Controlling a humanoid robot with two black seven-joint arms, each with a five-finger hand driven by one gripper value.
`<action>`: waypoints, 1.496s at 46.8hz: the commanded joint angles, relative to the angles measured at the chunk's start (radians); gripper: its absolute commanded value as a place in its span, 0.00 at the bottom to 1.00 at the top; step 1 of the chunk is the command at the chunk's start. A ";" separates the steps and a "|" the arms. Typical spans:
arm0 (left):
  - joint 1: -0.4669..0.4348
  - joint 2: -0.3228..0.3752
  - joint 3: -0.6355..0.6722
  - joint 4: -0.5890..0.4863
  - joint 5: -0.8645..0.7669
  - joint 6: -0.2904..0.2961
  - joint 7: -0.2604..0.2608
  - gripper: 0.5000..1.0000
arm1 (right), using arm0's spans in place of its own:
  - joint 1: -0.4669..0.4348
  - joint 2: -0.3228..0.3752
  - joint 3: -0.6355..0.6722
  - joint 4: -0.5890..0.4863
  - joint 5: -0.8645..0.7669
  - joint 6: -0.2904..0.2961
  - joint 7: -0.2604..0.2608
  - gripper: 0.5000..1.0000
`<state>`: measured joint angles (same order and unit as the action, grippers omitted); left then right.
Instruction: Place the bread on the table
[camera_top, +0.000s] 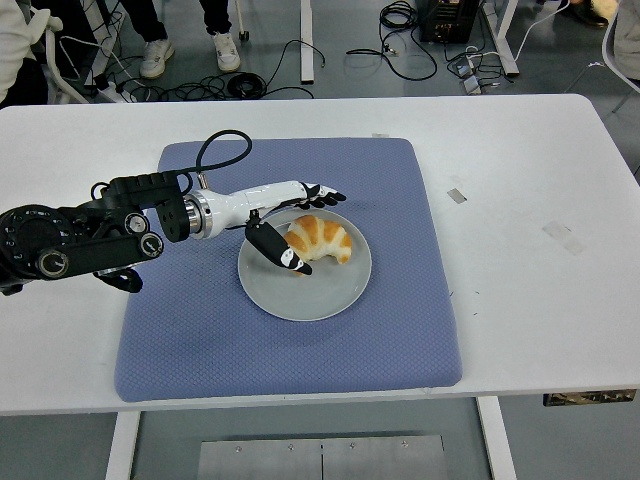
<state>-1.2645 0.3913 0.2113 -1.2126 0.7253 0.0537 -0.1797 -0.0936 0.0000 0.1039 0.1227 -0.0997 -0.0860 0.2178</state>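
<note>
A golden croissant (322, 238) lies on a grey round plate (320, 290) in the middle of a blue mat (290, 340). My left hand (300, 225) reaches in from the left over the plate's left rim. Its fingers (322, 195) stretch out just behind the croissant and its thumb (278, 250) lies against the croissant's near left end. The hand is spread around the bread without closing on it. The right arm is out of view.
The mat lies on a white table (530, 180). Small pieces of tape (456, 194) are stuck on the table right of the mat. People's legs and cables show on the floor behind the table's far edge.
</note>
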 joint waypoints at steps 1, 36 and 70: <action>0.002 0.000 0.000 0.001 0.003 0.006 0.000 0.82 | 0.000 0.000 0.000 0.000 0.000 0.000 0.000 1.00; 0.008 -0.006 0.003 0.010 0.065 0.024 0.000 0.33 | 0.000 0.000 -0.001 0.000 0.000 0.000 0.000 1.00; -0.004 -0.005 0.010 0.002 0.074 0.012 -0.009 0.93 | 0.000 0.000 0.000 0.000 0.000 0.000 0.000 1.00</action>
<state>-1.2681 0.3843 0.2214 -1.2104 0.8009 0.0661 -0.1887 -0.0936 0.0000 0.1039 0.1227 -0.0997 -0.0859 0.2179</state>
